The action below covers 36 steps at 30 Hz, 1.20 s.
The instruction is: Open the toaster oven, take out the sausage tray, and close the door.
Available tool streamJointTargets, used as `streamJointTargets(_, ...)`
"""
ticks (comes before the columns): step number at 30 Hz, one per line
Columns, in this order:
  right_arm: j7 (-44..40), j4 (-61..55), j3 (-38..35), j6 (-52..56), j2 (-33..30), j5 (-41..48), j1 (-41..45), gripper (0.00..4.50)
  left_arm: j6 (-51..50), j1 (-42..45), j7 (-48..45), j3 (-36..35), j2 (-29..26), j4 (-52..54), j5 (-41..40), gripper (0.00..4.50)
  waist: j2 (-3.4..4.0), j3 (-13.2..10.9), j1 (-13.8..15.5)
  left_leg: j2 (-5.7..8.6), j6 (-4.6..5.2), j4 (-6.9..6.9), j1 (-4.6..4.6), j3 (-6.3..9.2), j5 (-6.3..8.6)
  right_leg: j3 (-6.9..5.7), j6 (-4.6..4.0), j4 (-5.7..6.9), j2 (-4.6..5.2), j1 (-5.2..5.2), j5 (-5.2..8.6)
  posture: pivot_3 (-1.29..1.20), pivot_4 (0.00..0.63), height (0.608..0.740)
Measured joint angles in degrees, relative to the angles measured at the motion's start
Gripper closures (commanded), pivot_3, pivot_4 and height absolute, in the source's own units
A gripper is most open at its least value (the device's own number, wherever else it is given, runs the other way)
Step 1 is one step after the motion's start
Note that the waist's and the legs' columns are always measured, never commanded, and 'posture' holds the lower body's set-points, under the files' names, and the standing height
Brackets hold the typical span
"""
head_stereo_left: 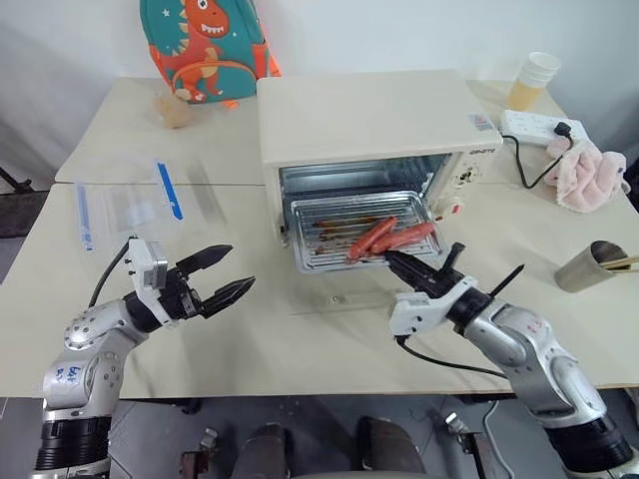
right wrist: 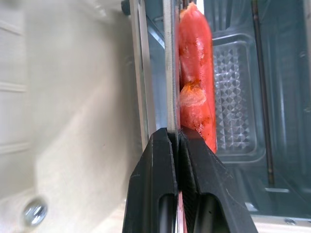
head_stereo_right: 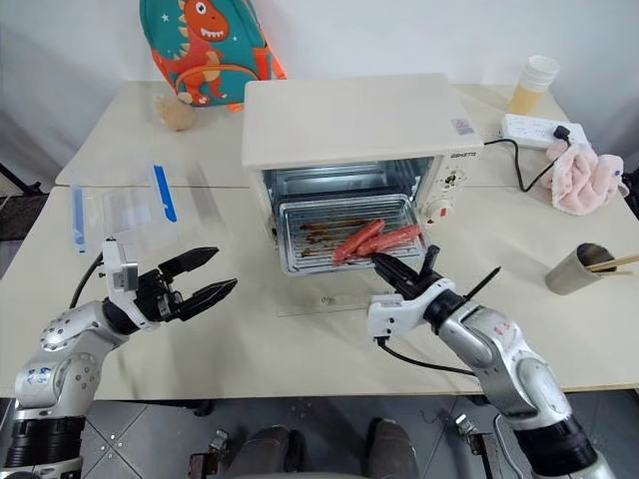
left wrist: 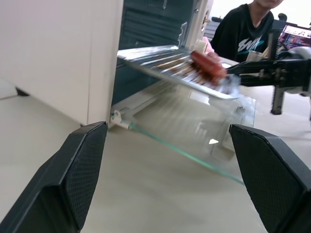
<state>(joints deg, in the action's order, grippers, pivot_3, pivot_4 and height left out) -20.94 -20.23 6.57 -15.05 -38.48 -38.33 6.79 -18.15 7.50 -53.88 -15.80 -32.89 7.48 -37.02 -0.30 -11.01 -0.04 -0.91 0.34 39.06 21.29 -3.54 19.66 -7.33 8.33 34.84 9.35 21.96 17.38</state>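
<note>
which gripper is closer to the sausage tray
Right. The right gripper is clamped on the sausage tray's front rim; the left gripper hangs open, well off to its side.

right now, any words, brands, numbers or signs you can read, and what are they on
Nothing reads clearly.
Toaster oven: small dark brand word on the front above the knobs, too small to read.
Toaster oven top: a small sticker near the right front corner, unreadable.
Person's black shirt: light print, blurred.
Left arm: small blue marking, illegible.
Backpack: a dinosaur picture, no words.
</note>
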Motion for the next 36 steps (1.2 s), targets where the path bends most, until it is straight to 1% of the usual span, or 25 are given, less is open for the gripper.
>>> streamJointTargets(3,0.42,-1.44,-1.89,-2.32,-1.22,0.76,-3.06,4.5,-5.52,0.05,-0.1,0.0,-1.09,0.09,-3.36,0.12,0.0,0.0,0.02,0.0,0.01,0.01,-0.02,0.0,0.0,0.02,0.0,-0.03,0.0,-0.04,0.0,0.0,0.15,0.74)
streamJointTargets(6,0.56,-1.93,-3.08,-3.76,-1.59,1.2,-4.18,4.5,-14.71,1.37,2.42,-0.05,-1.17,0.73,-9.65,0.12,-0.01,0.0,-0.02,-0.01,0.02,0.03,-0.06,0.08,-0.01,0.08,0.0,0.01,0.0,-0.04,0.0,0.0,0.15,0.74)
streamJointTargets(8,0.57,-2.11,-3.76,-4.4,-1.76,1.22,-5.19,4.5,-25.68,4.79,7.87,-0.17,-1.77,0.7,-16.41,0.12,-0.01,-0.01,0.14,0.0,0.04,0.06,-0.09,0.47,-0.02,0.1,0.0,0.06,0.01,-0.06,0.0,0.0,0.15,0.74)
streamJointTargets(9,0.57,-2.17,-3.95,-4.81,-1.79,1.22,-5.44,4.5,-32.27,6.95,12.06,-0.5,-1.76,0.5,-20.85,0.12,-0.01,-0.01,0.13,0.02,0.05,0.07,-0.09,0.52,-0.03,0.1,0.0,0.07,0.04,-0.1,0.0,0.0,0.15,0.74)
streamJointTargets(10,0.57,-2.29,-3.96,-4.97,-1.78,1.22,-5.45,4.5,-35.99,8.35,14.48,-0.67,-1.72,0.46,-23.66,0.12,-0.02,-0.01,0.06,0.02,0.05,0.08,-0.09,0.53,-0.03,0.11,0.0,0.07,0.04,-0.1,0.0,0.0,0.15,0.74)
streamJointTargets(12,0.5,-2.63,-4.2,-5.01,-1.78,1.22,-5.48,4.5,-46.77,13.38,22.6,-0.63,-0.75,-2.07,-31.14,0.12,-0.01,-0.01,0.05,0.04,0.05,0.09,-0.15,0.6,-0.03,0.08,0.01,0.1,0.05,-0.17,0.0,0.0,0.15,0.74)
streamJointTargets(14,0.42,-3.0,-4.2,-5.07,-1.76,1.22,-5.43,4.5,-52.73,15.96,28.41,-0.43,1.09,-3.97,-37.99,0.12,-0.01,-0.01,0.0,0.04,0.05,0.08,-0.19,0.63,-0.03,0.09,0.01,0.12,0.05,-0.2,0.0,0.0,0.15,0.74)
streamJointTargets(17,0.22,-3.02,-4.16,-5.09,-1.71,1.25,-5.13,4.5,-57.43,17.77,38.02,0.42,4.33,-6.9,-46.75,0.12,-0.02,-0.01,-0.12,0.04,0.04,0.07,-0.21,0.67,-0.03,0.06,0.0,0.12,0.05,-0.22,0.0,0.0,0.15,0.74)
streamJointTargets(21,-0.68,-3.02,-3.99,-5.45,-1.66,1.8,-4.52,4.5,-56.87,19.05,49.96,1.22,8.37,-9.83,-54.26,0.12,-0.02,-0.01,-0.01,0.06,0.02,0.1,-0.23,0.68,-0.04,0.06,0.0,0.11,0.04,-0.27,0.0,0.0,0.15,0.74)
streamJointTargets(24,-1.98,-3.1,-2.52,-7.04,-1.68,2.97,-3.27,4.5,-52.98,20.39,58.27,1.74,13.28,-11.61,-59.48,0.6,-0.02,-0.01,0.31,0.12,0.03,0.17,-0.22,0.76,-0.05,0.08,0.01,0.01,0.05,-0.4,0.0,0.0,0.15,0.74)
streamJointTargets(25,-2.52,-3.13,-2.05,-7.54,-1.68,3.36,-3.2,4.5,-51.58,21.08,60.69,2.16,14.53,-12.52,-61.04,0.93,-0.03,-0.01,0.55,0.13,0.03,0.19,-0.2,0.79,-0.05,0.09,0.01,-0.02,0.04,-0.41,0.0,0.0,0.15,0.74)
streamJointTargets(29,-3.57,-3.14,-2.13,-7.39,-1.69,4.03,-3.26,4.5,-49.5,21.14,66.17,3.29,14.56,-12.81,-66.0,2.12,-0.03,-0.01,0.76,0.13,0.03,0.18,-0.2,0.75,-0.05,0.09,0.01,-0.05,0.02,-0.4,0.0,0.0,0.15,0.74)
streamJointTargets(30,-3.62,-3.14,-2.2,-7.36,-1.69,4.1,-3.25,4.5,-49.28,21.14,67.09,3.66,14.36,-12.82,-67.18,2.48,-0.03,-0.01,0.81,0.13,0.03,0.18,-0.2,0.75,-0.05,0.09,0.01,-0.05,0.01,-0.4,0.0,0.0,0.15,0.74)
streamJointTargets(33,-3.74,-3.11,-2.37,-7.34,-1.69,4.14,-3.17,4.5,-48.68,21.12,69.63,5.31,13.36,-12.84,-71.36,3.32,-0.03,-0.01,0.97,0.13,0.04,0.18,-0.21,0.74,-0.05,0.11,0.01,-0.05,0.01,-0.4,0.0,0.0,0.15,0.74)
streamJointTargets(36,-3.76,-3.1,-2.47,-7.47,-1.7,4.32,-2.59,4.5,-48.3,21.06,71.11,5.88,12.72,-12.85,-73.48,4.11,-0.03,-0.01,1.15,0.13,0.04,0.18,-0.21,0.72,-0.06,0.13,0.01,-0.08,0.01,-0.41,0.0,0.0,0.15,0.74)
